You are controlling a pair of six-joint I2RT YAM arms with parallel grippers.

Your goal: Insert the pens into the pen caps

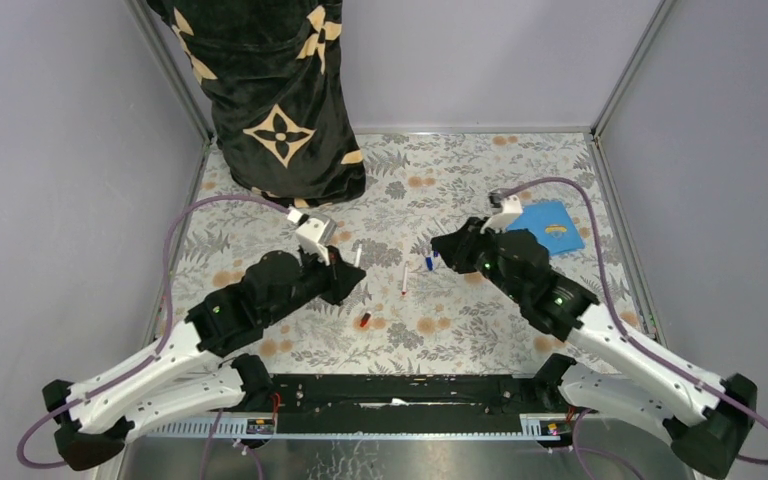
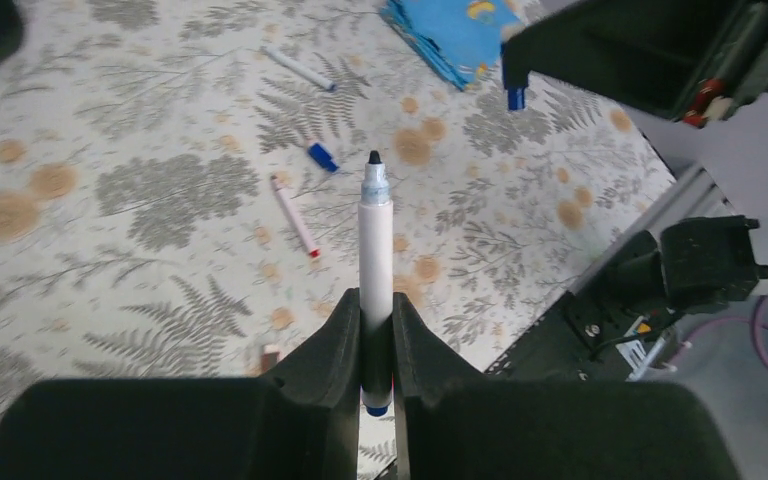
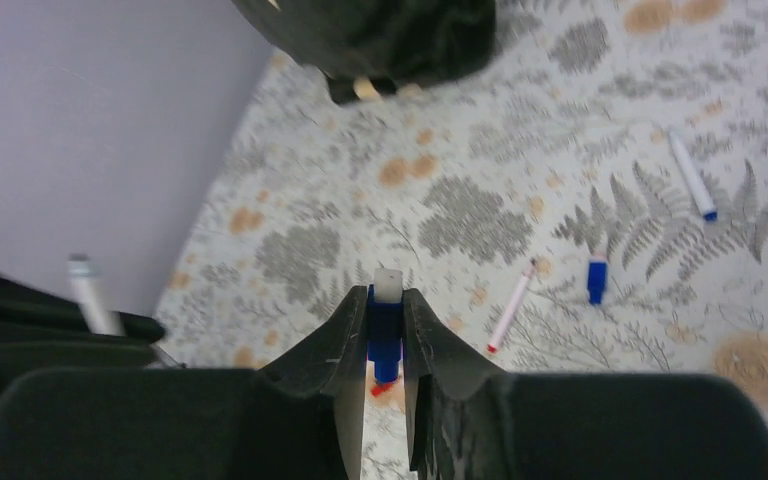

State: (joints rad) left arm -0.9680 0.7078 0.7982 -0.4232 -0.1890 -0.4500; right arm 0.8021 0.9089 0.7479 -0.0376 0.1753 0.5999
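Clamps pen point(image 2: 375, 235) in left gripper point(image 2: 375, 300), blue cap point(image 3: 385, 335) in right gripper point(image 3: 386, 300); line up coaxially, then press tip in gently.

1. Your table cover point(image 1: 460, 170) is pale grey, printed with grey ferns and orange blossoms.
2. The draped fabric point(image 1: 280, 90) is black with cream-gold flower motifs.
3. The folded cloth point(image 1: 550, 225) is bright blue.
4. Your left gripper point(image 2: 376, 305) is black; its pen point(image 2: 375, 240) has a white barrel and a dark tip.
5. Your right gripper point(image 3: 383, 297) is black; its cap point(image 3: 385, 340) is blue.
6. The lying pen point(image 2: 294, 217) is white, red-tipped.
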